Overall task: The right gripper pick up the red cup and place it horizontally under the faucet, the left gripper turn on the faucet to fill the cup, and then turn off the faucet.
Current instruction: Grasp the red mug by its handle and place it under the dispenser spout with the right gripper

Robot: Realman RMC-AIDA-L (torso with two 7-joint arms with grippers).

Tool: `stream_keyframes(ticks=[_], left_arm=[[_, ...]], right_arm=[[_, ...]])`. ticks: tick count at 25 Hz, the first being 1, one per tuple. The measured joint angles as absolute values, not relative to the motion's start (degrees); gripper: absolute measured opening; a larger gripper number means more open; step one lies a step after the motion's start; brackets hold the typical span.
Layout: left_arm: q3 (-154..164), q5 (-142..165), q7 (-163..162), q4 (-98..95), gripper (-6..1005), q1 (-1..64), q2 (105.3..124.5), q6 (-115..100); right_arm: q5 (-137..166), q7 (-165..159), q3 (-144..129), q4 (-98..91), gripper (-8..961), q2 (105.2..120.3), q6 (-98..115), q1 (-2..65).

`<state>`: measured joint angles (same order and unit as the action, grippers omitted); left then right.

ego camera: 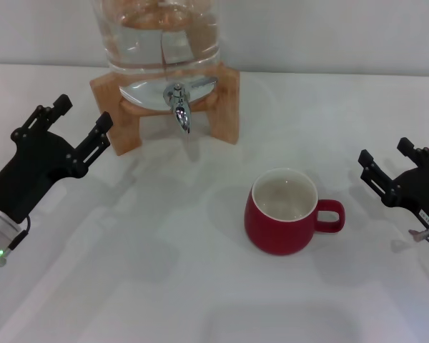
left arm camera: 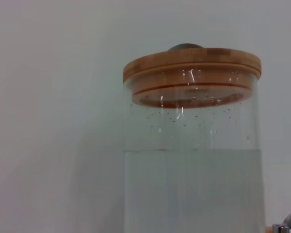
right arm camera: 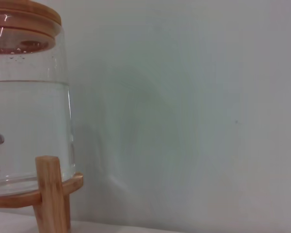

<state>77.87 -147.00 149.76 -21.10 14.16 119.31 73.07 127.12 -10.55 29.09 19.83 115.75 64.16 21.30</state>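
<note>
Both tools, left [ego camera: 77, 127] and right [ego camera: 390, 158], gape empty, flanking the upright red cup [ego camera: 284, 212].

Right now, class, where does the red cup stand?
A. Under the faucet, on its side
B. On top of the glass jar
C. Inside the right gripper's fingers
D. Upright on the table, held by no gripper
D: the cup stands upright on the table, forward of the faucet, with the right gripper apart from it.

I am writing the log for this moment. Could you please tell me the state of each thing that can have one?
red cup: upright on the table, empty, not under the faucet.
faucet: no water running.
glass jar: partly filled, wooden lid on.
left gripper: open, empty, left of the wooden stand.
right gripper: open, empty, right of the cup.
</note>
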Motion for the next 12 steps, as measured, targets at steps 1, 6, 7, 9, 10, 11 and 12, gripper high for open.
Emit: stream_keyframes(ticks=[1, 6, 7, 9, 10, 11, 12], left_arm=[[77.82, -147.00, 149.83, -21.10, 756, 14.16, 119.30, 73.06], [77.20, -147.04, 150.00, -21.14, 757, 14.22, 119.28, 73.03], [77.19, -147.04, 150.00, -21.15, 757, 14.23, 119.27, 73.03], [77.18, -147.04, 150.01, -21.17, 757, 14.24, 119.27, 73.03], [77.17, -147.04, 150.02, -21.18, 757, 14.24, 119.27, 73.03], [77.17, -147.04, 150.02, -21.18, 757, 14.24, 119.27, 73.03], [77.17, -147.04, 150.02, -21.18, 757, 14.24, 119.27, 73.01]], right_arm=[[127.05, -10.55, 29.09, 19.83, 754, 115.75, 64.17, 21.28], [126.98, -10.55, 29.09, 19.87, 754, 115.75, 64.17, 21.27], [126.98, -10.54, 29.09, 19.89, 754, 115.75, 64.17, 21.27], [126.99, -10.54, 29.09, 19.93, 753, 115.75, 64.17, 21.26], [127.02, -10.54, 29.09, 19.95, 753, 115.75, 64.17, 21.26], [127.04, -10.55, 29.09, 19.96, 753, 115.75, 64.17, 21.25], [127.08, -10.55, 29.09, 19.96, 753, 115.75, 64.17, 21.21]])
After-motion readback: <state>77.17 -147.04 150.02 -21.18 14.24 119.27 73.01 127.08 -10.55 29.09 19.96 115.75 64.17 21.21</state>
